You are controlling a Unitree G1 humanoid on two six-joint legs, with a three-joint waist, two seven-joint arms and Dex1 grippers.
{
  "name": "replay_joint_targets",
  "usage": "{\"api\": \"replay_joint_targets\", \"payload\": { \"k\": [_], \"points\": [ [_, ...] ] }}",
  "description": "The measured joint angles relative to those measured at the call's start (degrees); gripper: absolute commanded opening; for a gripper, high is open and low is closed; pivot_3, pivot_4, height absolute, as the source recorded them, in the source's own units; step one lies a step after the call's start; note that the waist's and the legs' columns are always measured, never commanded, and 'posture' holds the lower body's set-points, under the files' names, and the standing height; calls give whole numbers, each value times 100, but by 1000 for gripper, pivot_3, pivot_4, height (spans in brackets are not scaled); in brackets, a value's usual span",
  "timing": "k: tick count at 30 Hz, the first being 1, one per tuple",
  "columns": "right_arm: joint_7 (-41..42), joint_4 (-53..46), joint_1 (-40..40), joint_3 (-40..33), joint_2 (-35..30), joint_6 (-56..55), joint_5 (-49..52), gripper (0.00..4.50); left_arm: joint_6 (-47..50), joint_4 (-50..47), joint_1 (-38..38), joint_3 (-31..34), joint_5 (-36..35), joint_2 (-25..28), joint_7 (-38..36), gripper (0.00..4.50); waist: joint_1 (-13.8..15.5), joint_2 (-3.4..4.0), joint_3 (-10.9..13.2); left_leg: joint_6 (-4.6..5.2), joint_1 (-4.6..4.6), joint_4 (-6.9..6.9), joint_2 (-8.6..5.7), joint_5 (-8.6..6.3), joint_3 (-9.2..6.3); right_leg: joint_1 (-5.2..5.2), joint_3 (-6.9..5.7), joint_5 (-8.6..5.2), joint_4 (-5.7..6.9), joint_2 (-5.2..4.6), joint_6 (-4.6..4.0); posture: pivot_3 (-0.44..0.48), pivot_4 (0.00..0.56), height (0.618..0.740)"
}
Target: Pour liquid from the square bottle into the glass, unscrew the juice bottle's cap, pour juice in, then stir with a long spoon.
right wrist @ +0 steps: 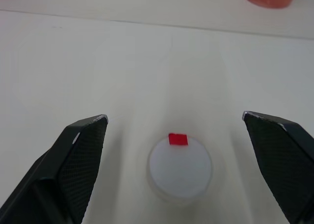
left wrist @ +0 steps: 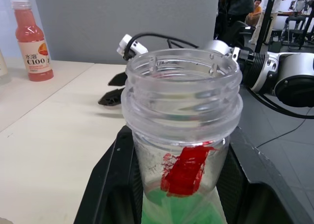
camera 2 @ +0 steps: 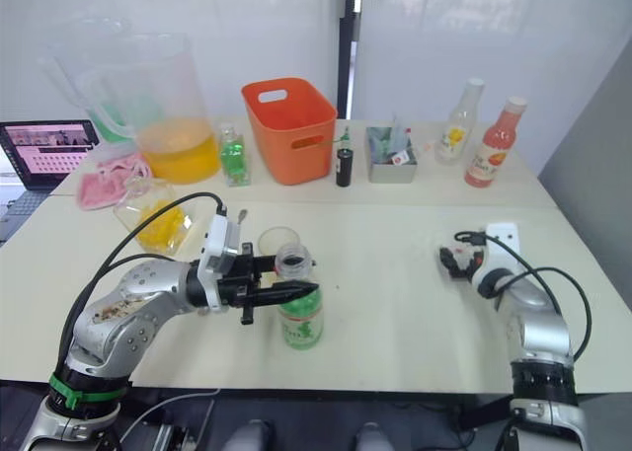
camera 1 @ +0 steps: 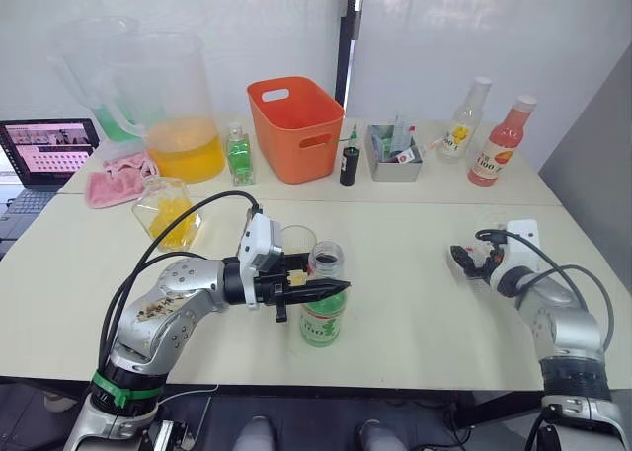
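"C100" on pink bottle

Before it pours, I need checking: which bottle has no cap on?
The juice bottle with green liquid, held in the left gripper. The pink bottle and yellow-labelled bottle are capped.

Clutter along the back of the table.
Orange basket, yellow-filled pitcher, pink cloth, laptop, pink-liquid bottle.

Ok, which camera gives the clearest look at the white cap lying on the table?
The right wrist view: the cap lies flat on the table between the open right gripper fingers, red mark visible. In the head views the cap cannot be made out beside that gripper.
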Motion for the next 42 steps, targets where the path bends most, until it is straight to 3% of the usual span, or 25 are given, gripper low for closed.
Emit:
{"api": "replay_joint_targets", "payload": {
  "k": [15, 23, 27, 31, 35, 42],
  "points": [
    [2226, -2050, -607, 455, -1002, 1267, 1556, 4500, 39, -104, 269, 396, -274, 123, 19, 1399, -93, 0, 0, 0, -3, -3, 3, 0, -1, -7, -1, -7, 2, 1, -11, 0, 150, 703],
    [2752, -2880, -965, 416, -1212, 2306, 2960, 4500, 750, -192, 241, 996, -1103, 964, -157, 1399, -133, -9, 27, 0, -12, -10, 7, 0, -3, -25, -2, -3, 10, 6, -5, 0, 150, 703],
    [3322, -3095, -881, 396, -1652, 2383, 3326, 4500, 1154, 16, 31, 1823, -1566, 1911, -360, 1399, -122, -30, 42, 0, -21, -7, 9, 0, -3, -32, -3, -20, 6, 5, -35, 0, 150, 703],
    [3640, -3119, -781, 436, -1752, 2377, 3368, 4500, 1358, 214, -103, 2331, -1804, 2373, -510, 1399, -114, -30, 42, 0, -23, -6, 7, -1, 0, -31, -3, -21, 1, 1, -35, 0, 150, 703],
    [3670, -3126, -798, 575, -1652, 2398, 3520, 4500, 1103, 672, -90, 2352, -1327, 2872, -806, 1399, -111, -33, 44, -1, -22, -8, 10, 0, -1, -38, -4, -20, 7, 4, -39, 0, 150, 703],
    [3453, -3433, -787, 649, -1466, 2498, 3803, 4500, 87, 1985, -685, 2189, -257, 2704, -596, 1399, -83, -36, 44, -1, -33, -7, 9, 0, 0, -41, -5, -11, 4, 3, -25, 0, 150, 703]
  ]
}}
